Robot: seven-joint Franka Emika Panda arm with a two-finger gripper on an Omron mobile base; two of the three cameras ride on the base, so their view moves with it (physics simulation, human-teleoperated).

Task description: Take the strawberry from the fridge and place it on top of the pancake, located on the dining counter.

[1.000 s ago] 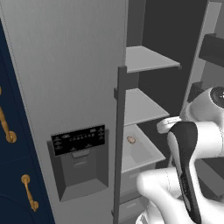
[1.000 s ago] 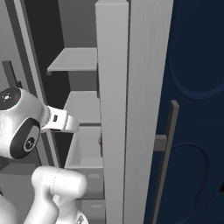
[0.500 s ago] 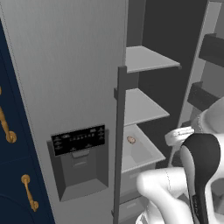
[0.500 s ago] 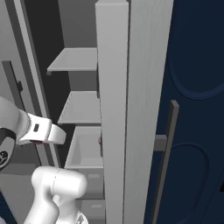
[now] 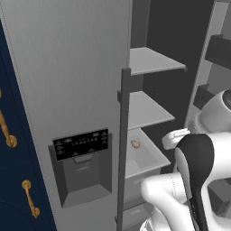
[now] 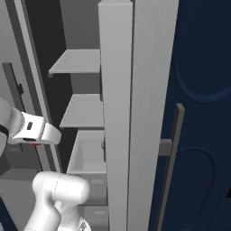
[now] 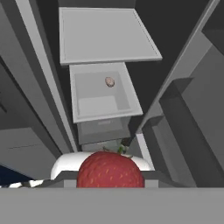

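Gripper [image 7: 109,182] pinches the red strawberry [image 7: 110,170] at bottom centre of the hand view, jaws drawn in against its sides; fridge [image 5: 67,67] stands open ahead, right of its panelled door. Small tan lump [image 7: 110,82] lies in the open drawer [image 7: 105,114] below the shelves [image 5: 151,61], upper middle of frame, well apart from the strawberry.

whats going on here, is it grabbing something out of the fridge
Yes. The robot arm is at the open fridge, and its tool appears shut on a red strawberry, seen close up in the hand view. The hand looks into the fridge, at the grey shelves and an open drawer, where a small pale lump lies. The strawberry is already on its way to the pancake.
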